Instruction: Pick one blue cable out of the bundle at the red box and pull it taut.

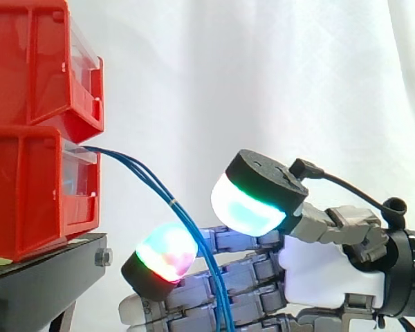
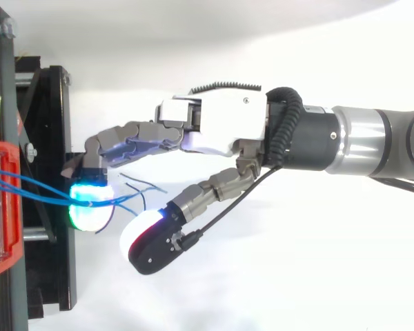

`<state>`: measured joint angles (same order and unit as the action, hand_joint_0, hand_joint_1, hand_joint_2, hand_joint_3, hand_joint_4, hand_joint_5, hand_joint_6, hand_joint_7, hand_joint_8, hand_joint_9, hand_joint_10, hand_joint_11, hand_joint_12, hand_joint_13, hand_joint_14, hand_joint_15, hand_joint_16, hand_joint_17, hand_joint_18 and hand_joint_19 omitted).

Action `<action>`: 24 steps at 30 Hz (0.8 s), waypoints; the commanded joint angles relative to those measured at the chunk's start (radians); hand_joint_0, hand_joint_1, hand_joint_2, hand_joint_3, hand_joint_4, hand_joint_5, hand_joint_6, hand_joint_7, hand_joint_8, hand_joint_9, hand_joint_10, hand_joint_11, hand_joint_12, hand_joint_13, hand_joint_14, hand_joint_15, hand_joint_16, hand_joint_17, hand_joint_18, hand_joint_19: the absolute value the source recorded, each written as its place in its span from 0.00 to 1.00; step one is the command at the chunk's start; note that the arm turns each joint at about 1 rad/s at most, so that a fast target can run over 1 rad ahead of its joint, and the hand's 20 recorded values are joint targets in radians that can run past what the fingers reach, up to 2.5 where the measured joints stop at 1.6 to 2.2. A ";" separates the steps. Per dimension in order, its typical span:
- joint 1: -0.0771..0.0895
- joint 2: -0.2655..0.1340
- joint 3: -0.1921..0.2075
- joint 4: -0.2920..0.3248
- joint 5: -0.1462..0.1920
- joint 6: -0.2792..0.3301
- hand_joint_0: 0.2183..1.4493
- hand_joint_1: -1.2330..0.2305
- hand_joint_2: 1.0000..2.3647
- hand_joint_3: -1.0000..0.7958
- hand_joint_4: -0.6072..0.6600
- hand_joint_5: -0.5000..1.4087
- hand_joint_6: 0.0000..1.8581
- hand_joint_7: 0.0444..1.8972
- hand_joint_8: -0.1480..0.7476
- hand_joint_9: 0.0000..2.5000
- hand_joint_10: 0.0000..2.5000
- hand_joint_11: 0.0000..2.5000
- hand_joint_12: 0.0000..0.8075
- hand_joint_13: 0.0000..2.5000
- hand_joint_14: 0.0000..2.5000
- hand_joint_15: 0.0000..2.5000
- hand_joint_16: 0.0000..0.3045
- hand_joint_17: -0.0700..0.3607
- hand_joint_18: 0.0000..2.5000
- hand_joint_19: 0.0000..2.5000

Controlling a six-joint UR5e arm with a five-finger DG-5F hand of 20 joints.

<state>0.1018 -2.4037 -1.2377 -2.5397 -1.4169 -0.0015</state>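
Red bins, two of them stacked at the left on a black stand (image 1: 41, 277), white curtain (image 1: 263, 83) behind. The bundle of blue cables (image 1: 152, 181) comes out of the front of the lower bin (image 1: 28, 194), just under the upper bin (image 1: 48, 62), then curves down and to the right in a loose arc, so nothing is taut. There's a small pale tie (image 1: 173, 202) round the bundle partway down.

The hand (image 1: 325, 273) reaches in from the right, low, partly level with the lower bin. It's spread: fingers stretched nearly straight toward the stand, thumb held well apart from them. In the side view the cables run down across the fingers, just right of a fingertip pad (image 1: 167, 252) glowing red, green and blue, while the thumb pad (image 1: 245, 207) sits above, white and cyan, clear of the cables.

From the top view, the cables (image 2: 34, 186) cross from the bin to a cyan-green fingertip (image 2: 90, 203), and a few loose ends (image 2: 141, 183) poke out just past it. Nothing looks pinched.
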 commanded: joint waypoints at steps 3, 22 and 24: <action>-0.005 0.001 0.011 -0.008 -0.004 0.003 0.26 0.34 0.00 0.28 0.73 0.20 0.27 0.58 0.54 0.15 0.00 0.07 0.48 0.12 0.00 0.06 0.19 0.47 0.12 0.09; -0.027 0.000 0.011 -0.019 0.001 -0.025 0.32 0.33 0.01 0.36 0.65 0.20 0.31 0.59 0.54 0.17 0.00 0.09 0.47 0.14 0.00 0.07 0.19 0.46 0.15 0.09; -0.027 0.000 0.012 -0.017 0.001 -0.026 0.32 0.33 0.01 0.38 0.65 0.19 0.35 0.52 0.54 0.17 0.00 0.09 0.47 0.14 0.00 0.07 0.19 0.46 0.15 0.09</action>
<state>0.0761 -2.4037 -1.2267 -2.5562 -1.4159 -0.0260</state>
